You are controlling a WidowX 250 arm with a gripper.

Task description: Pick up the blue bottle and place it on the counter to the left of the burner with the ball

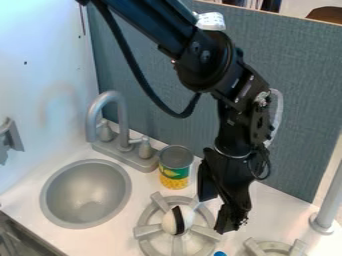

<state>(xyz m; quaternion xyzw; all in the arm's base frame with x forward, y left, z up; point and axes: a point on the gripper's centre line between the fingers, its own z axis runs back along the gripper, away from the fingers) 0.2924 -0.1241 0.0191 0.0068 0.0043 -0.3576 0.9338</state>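
Note:
The black gripper point(214, 215) hangs over the right side of the left stove burner point(144, 231), its two fingers apart and open. To its left, a white rounded object with a black band point(186, 218) lies on the burner's middle. I see no contact between it and the fingers. Behind the burner stands a can with a green and yellow label point(174, 174), upright, to the left of the gripper. A small blue thing point(220, 254) shows at the bottom edge, below the gripper.
A grey sink basin point(85, 194) is at the left, with a grey faucet point(121, 120) behind it. Part of a second burner point(272, 246) is at the lower right, near a grey post point(327, 212). A blue-grey panel point(306, 100) rises behind the counter.

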